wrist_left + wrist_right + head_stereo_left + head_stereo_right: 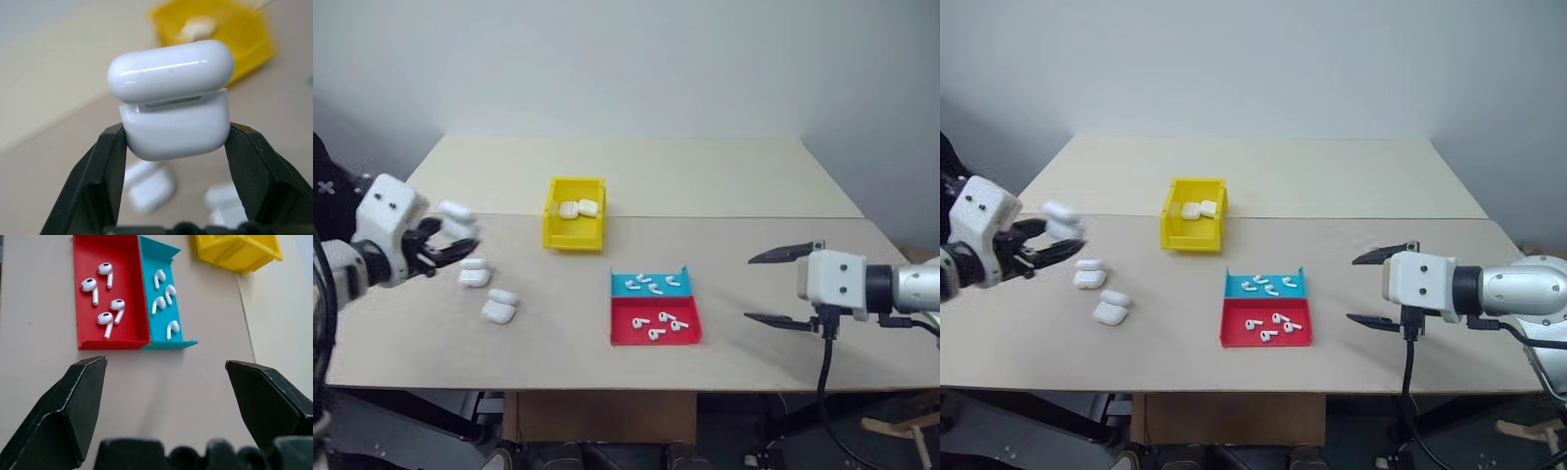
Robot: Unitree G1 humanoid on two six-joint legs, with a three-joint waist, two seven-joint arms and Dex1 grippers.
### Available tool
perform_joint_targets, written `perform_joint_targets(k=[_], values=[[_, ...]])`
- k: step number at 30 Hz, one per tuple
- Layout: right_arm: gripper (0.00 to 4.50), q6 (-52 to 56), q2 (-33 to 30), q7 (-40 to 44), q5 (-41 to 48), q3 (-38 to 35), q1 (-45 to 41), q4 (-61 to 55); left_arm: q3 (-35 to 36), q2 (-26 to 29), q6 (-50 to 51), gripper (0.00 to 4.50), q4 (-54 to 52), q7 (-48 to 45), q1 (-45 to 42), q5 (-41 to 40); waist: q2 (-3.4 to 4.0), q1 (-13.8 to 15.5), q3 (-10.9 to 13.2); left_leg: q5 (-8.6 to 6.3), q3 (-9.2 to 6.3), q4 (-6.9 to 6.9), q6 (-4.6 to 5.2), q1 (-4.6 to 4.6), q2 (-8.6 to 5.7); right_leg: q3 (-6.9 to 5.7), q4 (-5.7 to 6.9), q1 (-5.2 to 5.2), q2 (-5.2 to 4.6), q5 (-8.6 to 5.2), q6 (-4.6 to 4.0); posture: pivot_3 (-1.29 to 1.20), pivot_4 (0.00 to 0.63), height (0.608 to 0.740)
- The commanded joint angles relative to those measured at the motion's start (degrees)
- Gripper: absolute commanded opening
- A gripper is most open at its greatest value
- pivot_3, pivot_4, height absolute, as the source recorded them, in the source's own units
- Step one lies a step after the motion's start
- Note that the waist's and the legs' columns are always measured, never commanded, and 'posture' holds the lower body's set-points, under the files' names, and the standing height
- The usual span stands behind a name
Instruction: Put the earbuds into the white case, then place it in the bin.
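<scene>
Head view: my left gripper (450,245) is clamped on a white case (456,211), lifted off the table (754,225) left of the yellow bin (575,235). Right gripper (783,289) is spread, empty.

Left wrist: lid ajar; I should squeeze the base only.

Right wrist: earbuds (105,318) lie in the red tray (132,293) and teal tray (146,274); pinch one by its stem.

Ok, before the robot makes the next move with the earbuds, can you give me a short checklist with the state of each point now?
1. Left gripper shut on the white case: ok.
2. Case lid open for loading: slightly ajar, not ok.
3. Right gripper open, holding nothing: ok.
4. Earbuds lie in the red tray and teal tray, reachable: ok.
5. Bin has room beside its two cases: ok.
6. Held case empty inside: cannot tell.
</scene>
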Motion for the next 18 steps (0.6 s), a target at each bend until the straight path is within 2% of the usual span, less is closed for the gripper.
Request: perform_joint_targets(k=[1,2,6,10,13,18], values=[[4.5,0.7,-0.4,-0.6,1.1,-2.2,-0.6,-1.7,-0.4,-3.5,-6.5,2.74,-5.7,-3.6,2.0,-5.1,-0.01,-0.1,0.0,0.0,-0.01,0.0,0.0,-0.01,0.01,0.0,0.0,-0.03,0.03,0.02,-0.02,0.0,0.15,0.74],[4.5,0.7,-0.3,-0.7,1.1,-2.1,-0.6,-1.9,-0.9,-6.9,-8.2,2.74,-6.7,-2.8,2.3,-6.9,0.07,-0.1,0.0,0.0,-0.02,0.0,0.0,0.01,0.01,0.01,0.01,-0.02,0.03,0.02,-0.01,0.0,0.15,0.74],[4.5,0.8,0.0,-1.3,0.8,-1.8,-0.7,-2.8,-5.8,-13.9,-16.3,2.74,-8.6,-5.8,6.2,-8.1,0.13,-0.4,-0.1,0.0,-0.02,0.11,0.01,0.02,0.0,0.05,0.0,0.06,0.05,0.06,0.06,0.0,0.15,0.74],[4.5,1.3,-0.1,-1.5,0.7,-1.0,-1.0,-4.2,-6.2,-24.7,-26.9,2.74,-6.7,-6.7,10.2,-11.6,0.16,-0.5,-0.1,0.0,-0.02,0.11,0.01,0.06,0.0,0.09,0.01,0.07,0.05,0.06,0.06,0.0,0.15,0.74],[4.5,3.1,-0.9,-0.9,1.0,0.6,-2.2,-5.5,-6.9,-27.8,-33.6,2.74,-2.6,-12.2,11.9,-12.3,0.15,-0.4,-0.1,0.0,-0.03,0.16,0.02,0.05,0.0,0.07,0.01,0.09,0.06,0.07,0.07,0.0,0.15,0.74],[4.5,12.9,-4.8,2.0,0.7,8.7,-9.0,-9.3,-8.1,-30.4,-43.8,2.74,5.8,-23.2,12.9,-14.6,0.3,-0.6,-0.2,0.0,-0.03,0.22,0.02,0.1,0.0,0.1,-0.01,0.11,0.07,0.03,0.2,0.0,0.15,0.74]])
